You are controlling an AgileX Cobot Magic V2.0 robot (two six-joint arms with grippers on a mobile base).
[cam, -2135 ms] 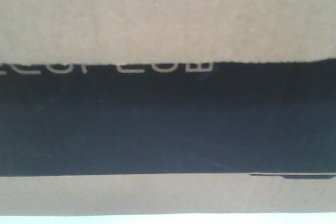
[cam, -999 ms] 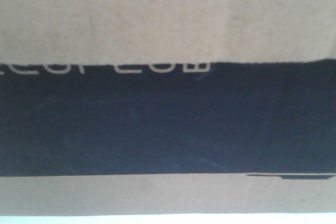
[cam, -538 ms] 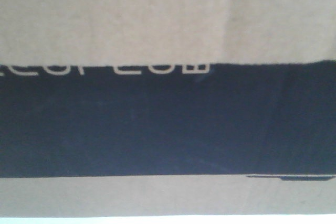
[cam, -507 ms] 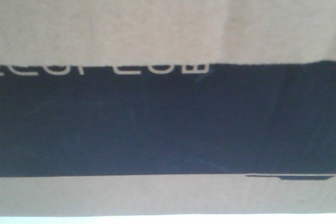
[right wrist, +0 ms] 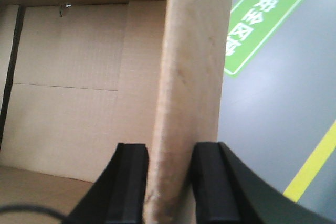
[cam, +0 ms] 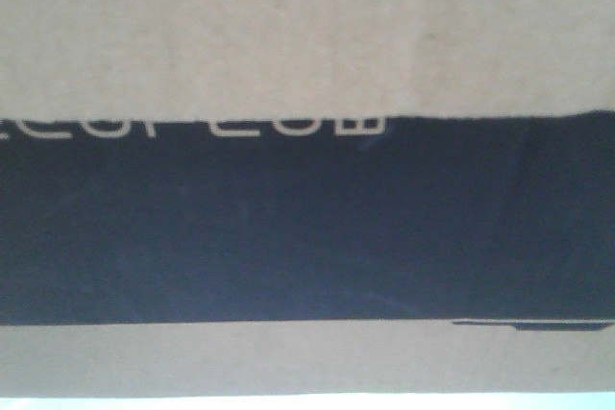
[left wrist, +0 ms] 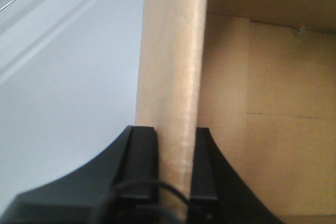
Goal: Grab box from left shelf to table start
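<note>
A brown cardboard box (cam: pixel 307 26) with a wide black band and pale lettering fills the whole front view, very close to the camera. My left gripper (left wrist: pixel 176 135) is shut on the box's left wall (left wrist: pixel 170 51), one finger outside and one inside the open box. My right gripper (right wrist: pixel 170 153) is shut on the box's right wall (right wrist: pixel 194 51) in the same way. The box's empty inside shows in both wrist views. The shelf and the table are not identifiable.
A pale grey-white surface (left wrist: pixel 63 77) lies left of the box. On the right, a grey floor (right wrist: pixel 278 103) carries a green sign with white characters (right wrist: pixel 262 14) and a yellow line (right wrist: pixel 312 163).
The box face stays nearly still in the front view, shifting only a few pixels up and down.
</note>
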